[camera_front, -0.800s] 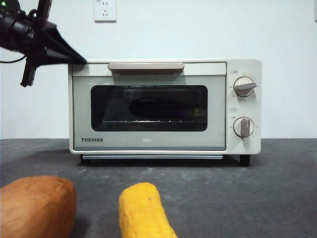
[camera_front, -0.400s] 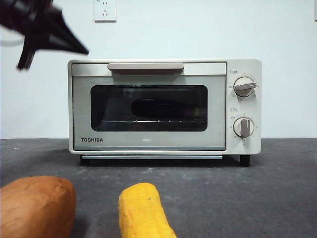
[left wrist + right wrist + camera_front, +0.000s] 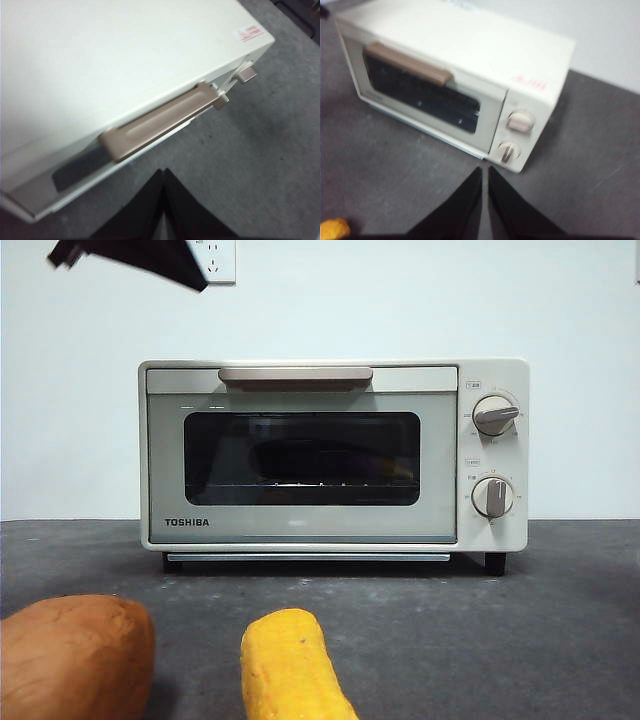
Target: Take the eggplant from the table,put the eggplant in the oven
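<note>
1. The eggplant is inside the oven, a dark long shape behind the shut glass door, lying on the wire rack with its long axis along the oven's width. It is not on the surface.
2. Key relation: the eggplant sits below and past the left pincer, which hangs above the oven's front top edge, near the beige handle — jaws pressed together, holding nothing.
3. The left arm looks nearer the oven; the right pincer hangs farther back over the surface in front of the knob end — jaws nearly together with a thin gap, empty.
4. Judgement: the placing looks done, so no reach seems needed.
5. Hard to see: the eggplant's colour and tip are lost in the dark glass; both wrist views are blurred.
6. Cut off at the near edge of the surface: the sweet potato and the corn cob.
</note>
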Robot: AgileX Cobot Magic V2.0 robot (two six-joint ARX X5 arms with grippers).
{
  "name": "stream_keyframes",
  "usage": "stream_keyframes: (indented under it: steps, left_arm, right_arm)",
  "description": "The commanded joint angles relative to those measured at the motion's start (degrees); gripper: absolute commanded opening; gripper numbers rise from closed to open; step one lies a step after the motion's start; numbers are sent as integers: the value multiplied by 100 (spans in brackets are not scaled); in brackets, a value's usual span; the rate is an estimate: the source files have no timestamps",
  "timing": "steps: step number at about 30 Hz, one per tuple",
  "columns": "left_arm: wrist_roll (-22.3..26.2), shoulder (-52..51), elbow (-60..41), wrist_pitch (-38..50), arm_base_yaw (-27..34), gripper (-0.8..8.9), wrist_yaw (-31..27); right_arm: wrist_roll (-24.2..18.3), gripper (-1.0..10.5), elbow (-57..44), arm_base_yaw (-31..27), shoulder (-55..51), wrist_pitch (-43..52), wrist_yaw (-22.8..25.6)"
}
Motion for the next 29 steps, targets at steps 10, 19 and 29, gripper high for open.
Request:
stream_keyframes:
  steps: [10, 19, 29]
  left_arm:
    - [-229, -1152, -2081, 1670, -393, 7, -942]
    - [-358, -1770, -2787, 1705, -393, 7, -1714]
    - [-479, -1770, -2787, 1757, -393, 8, -1711]
  right_arm:
    - [315, 5, -1770, -1086, 94, 2000, -739]
    - [289, 5, -2404, -1672, 262, 3560, -704]
    - [289, 5, -2404, -1690, 205, 3602, -708]
